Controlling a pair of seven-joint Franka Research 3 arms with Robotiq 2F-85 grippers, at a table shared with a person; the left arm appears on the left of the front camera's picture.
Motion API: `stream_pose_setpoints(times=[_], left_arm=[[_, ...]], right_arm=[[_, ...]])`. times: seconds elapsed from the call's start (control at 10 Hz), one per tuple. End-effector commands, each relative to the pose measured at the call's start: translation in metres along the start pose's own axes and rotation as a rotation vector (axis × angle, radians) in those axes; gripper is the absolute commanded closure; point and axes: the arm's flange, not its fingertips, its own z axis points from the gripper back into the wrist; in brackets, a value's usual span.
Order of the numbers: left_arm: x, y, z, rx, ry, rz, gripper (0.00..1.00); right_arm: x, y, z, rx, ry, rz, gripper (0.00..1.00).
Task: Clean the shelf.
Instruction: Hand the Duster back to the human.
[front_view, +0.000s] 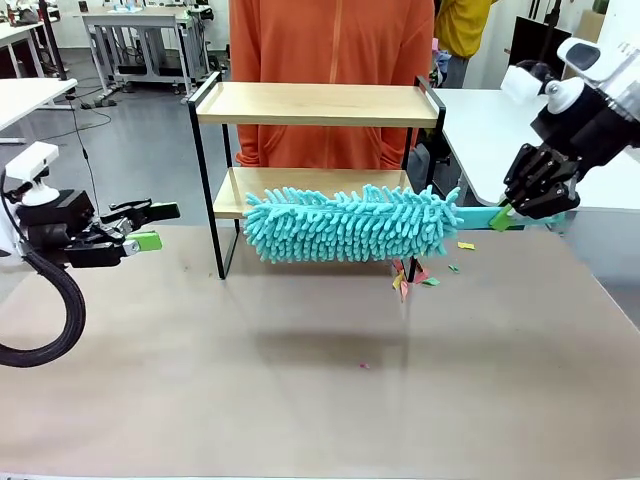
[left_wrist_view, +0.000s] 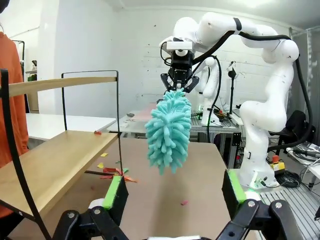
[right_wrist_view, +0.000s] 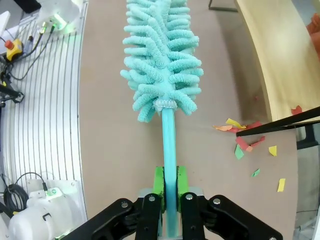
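The shelf (front_view: 318, 103) stands at the worktop's (front_view: 300, 400) far edge. The right end effector (front_view: 510, 212) clamps the handle of a turquoise duster (front_view: 350, 225), held level in front of the lower board. The left end effector (front_view: 150, 226) hovers open near the left edge. Paper scraps (front_view: 415, 275) lie by the shelf's right leg.

Coloured paper scraps (front_view: 415, 275) on the brown tabletop (front_view: 330, 400); orange-clad person (front_view: 330, 60) behind.
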Motion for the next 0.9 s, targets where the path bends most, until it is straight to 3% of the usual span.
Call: stream_pose_setpoints(times=[0.0,0.4,0.8], left_arm=[[0.002,0.0,0.0,0.002,-0.005,-0.009,0.0],[-0.001,0.0,0.001,0.002,0.0,0.001,0.0],[-0.037,0.035,-0.031,-0.078,-0.062,0.036,0.0]], right_arm=[[0.0,0.001,0.0,-0.011,0.003,-0.007,0.87],[0.0,0.001,0.0,-0.011,0.003,-0.007,0.87],[0.0,0.001,0.0,-0.011,0.003,-0.007,0.87]])
